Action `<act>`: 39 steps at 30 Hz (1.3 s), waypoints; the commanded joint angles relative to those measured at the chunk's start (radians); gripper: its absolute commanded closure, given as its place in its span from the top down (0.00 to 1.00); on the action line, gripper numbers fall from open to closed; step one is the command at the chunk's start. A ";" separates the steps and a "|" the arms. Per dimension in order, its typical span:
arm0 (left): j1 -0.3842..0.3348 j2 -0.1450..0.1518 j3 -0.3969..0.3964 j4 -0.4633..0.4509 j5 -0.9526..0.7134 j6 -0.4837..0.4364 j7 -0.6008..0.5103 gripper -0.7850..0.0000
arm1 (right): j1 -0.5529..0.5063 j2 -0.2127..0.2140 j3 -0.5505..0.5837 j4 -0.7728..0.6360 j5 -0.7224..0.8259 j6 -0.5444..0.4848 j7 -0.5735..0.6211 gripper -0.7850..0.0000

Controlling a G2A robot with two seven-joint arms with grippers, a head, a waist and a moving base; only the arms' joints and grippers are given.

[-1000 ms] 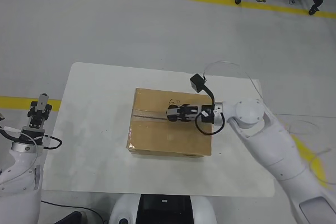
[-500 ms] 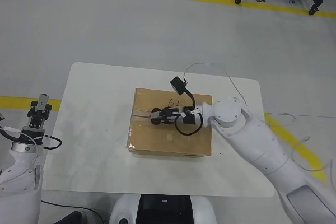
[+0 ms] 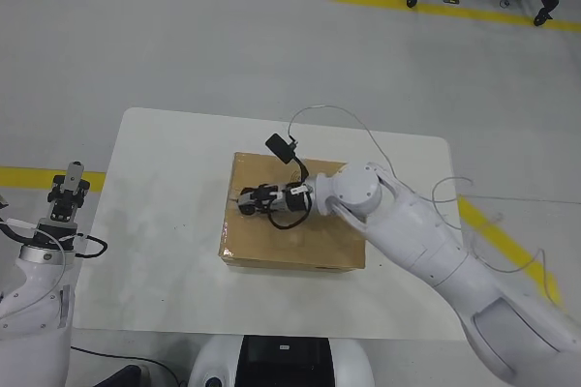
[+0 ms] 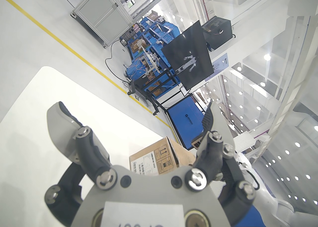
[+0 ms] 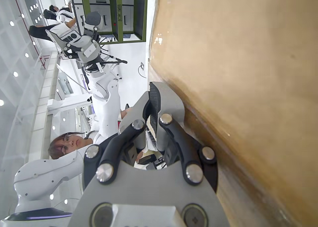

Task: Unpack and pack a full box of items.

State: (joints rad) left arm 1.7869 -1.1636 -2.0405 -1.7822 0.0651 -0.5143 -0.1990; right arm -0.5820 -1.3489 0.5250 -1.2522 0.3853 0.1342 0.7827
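Note:
A closed brown cardboard box [image 3: 290, 237] with a taped seam sits in the middle of the white table [image 3: 165, 193]. My right gripper [image 3: 242, 200] lies flat along the box top near its left end, on the seam line, fingers shut with nothing between them. In the right wrist view the right gripper [image 5: 151, 93] presses against the box surface [image 5: 236, 64]. My left gripper [image 3: 70, 184] hangs beyond the table's left edge, well away from the box. The left wrist view has the left gripper [image 4: 135, 111] open and empty, with the box [image 4: 159, 156] behind it.
A thin cable [image 3: 339, 114] loops over the far side of the box from the right wrist. Bare table surface lies on both sides of the box. A yellow floor line [image 3: 19, 176] runs past the left arm.
My right gripper has slid leftward along the box top, from right of centre to near the left end. The left arm has stayed still.

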 commanded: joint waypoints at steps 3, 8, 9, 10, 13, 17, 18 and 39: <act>0.000 0.000 0.000 0.000 0.000 0.000 0.000 1.00 | 0.011 -0.019 -0.003 0.019 0.011 -0.005 -0.010 0.00; 0.000 0.000 0.000 0.000 0.000 0.000 0.000 1.00 | 0.019 -0.040 -0.008 0.031 0.006 0.011 -0.020 0.00; 0.000 0.000 0.000 0.000 0.000 0.000 0.000 1.00 | 0.019 -0.044 -0.010 0.030 0.005 0.021 -0.023 0.00; 0.000 0.000 0.000 0.000 0.000 0.000 0.000 1.00 | 0.018 -0.047 -0.012 0.031 0.003 0.027 -0.025 0.00; 0.000 0.000 0.000 0.000 0.000 0.000 0.000 1.00 | 0.014 -0.056 -0.015 0.031 -0.005 0.037 -0.029 0.00; 0.000 0.000 0.000 0.000 0.000 0.000 0.000 1.00 | 0.008 -0.067 -0.016 0.040 -0.015 0.050 -0.040 0.00; 0.000 0.000 0.000 0.000 0.000 0.000 0.000 1.00 | 0.008 -0.069 -0.014 0.044 -0.016 0.051 -0.038 0.00; 0.000 0.000 0.000 0.000 0.000 0.000 0.000 1.00 | -0.046 -0.023 0.106 -0.016 -0.151 0.163 0.066 0.00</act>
State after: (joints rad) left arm 1.7869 -1.1636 -2.0405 -1.7822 0.0651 -0.5143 -0.1990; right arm -0.6232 -1.3756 0.6235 -1.2641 0.2392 0.2956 0.8453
